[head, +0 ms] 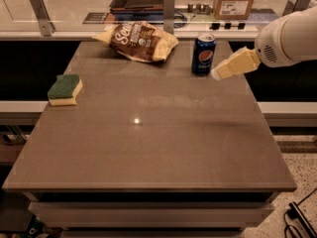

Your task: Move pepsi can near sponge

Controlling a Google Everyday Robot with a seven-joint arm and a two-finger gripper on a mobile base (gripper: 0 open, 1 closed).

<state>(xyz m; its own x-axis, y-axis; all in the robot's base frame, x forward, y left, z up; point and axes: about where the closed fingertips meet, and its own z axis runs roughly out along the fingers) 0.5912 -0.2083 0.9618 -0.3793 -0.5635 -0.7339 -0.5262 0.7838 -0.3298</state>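
The pepsi can [203, 54], dark blue with a silver top, stands upright at the back right of the brown table [148, 148]. The sponge [65, 89], green on top over pale yellow foam, lies near the table's left edge. My gripper [216, 73], pale yellow at the end of a white arm, reaches in from the right. Its tip is just right of the can, close to it, well above the table.
A brown-and-yellow chip bag [140, 41] lies at the back of the table, left of the can. Behind the table runs a counter with a cardboard box [235, 0] and a metal post [169, 10]. Cables [299, 217] lie on the floor at the lower right.
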